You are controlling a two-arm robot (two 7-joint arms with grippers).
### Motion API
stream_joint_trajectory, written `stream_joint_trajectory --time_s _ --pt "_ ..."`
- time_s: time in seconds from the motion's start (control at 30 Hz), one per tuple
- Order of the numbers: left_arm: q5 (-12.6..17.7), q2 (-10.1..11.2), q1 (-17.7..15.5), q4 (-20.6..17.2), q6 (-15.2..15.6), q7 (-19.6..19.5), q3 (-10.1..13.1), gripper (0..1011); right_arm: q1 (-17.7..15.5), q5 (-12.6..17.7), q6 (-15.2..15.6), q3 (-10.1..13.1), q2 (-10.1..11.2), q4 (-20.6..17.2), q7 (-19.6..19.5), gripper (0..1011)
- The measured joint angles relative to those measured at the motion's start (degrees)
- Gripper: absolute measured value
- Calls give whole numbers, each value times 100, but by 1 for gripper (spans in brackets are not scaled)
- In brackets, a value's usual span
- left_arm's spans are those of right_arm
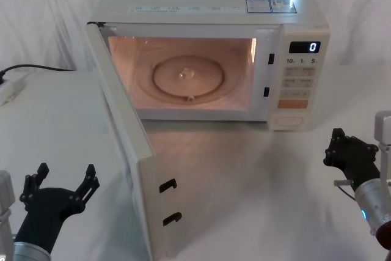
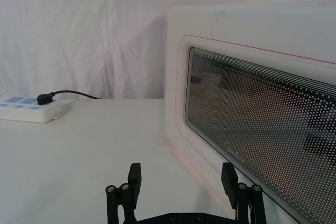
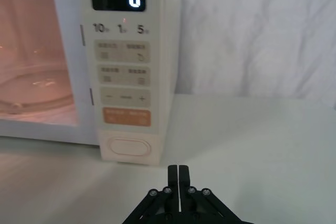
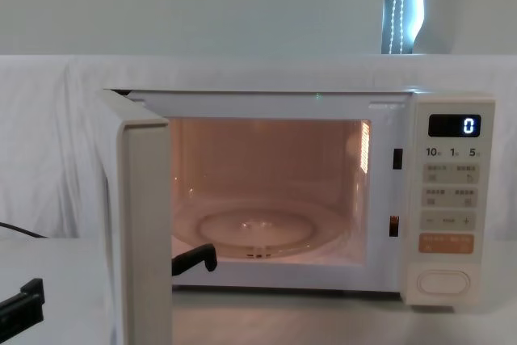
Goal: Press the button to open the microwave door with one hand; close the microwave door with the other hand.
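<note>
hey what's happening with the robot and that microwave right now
The microwave door stands wide open, the lit cavity and its glass turntable exposed. The right gripper, shut, sits back from the control panel's open button. The left gripper, open, waits beside the door's outer face, not touching it. Closing is not yet done.

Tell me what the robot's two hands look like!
Both are black metal claws built from thin linked bars held by small round bolts. The left gripper has two skinny fingers with blocky tips on a dark wrist. The right gripper sits on a silver-grey wrist with a tiny blue light and a thin cable beside it.
</note>
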Motion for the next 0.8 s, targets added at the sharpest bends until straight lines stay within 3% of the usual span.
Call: stream_joint_trajectory --time_s 0.3,0.4,0.5,0.8 --pt "0 0 0 0 0 0 0 1001 21 142 -51 145 -6 133 -44 221" --pt "0 0 0 0 0 0 0 1001 2 166 -88 182 -10 150 -68 357" --pt "0 0 0 0 0 0 0 1001 -13 187 -117 207 -15 161 -82 412" --pt "0 0 0 0 0 0 0 1001 -25 201 -134 222 -22 163 -89 700"
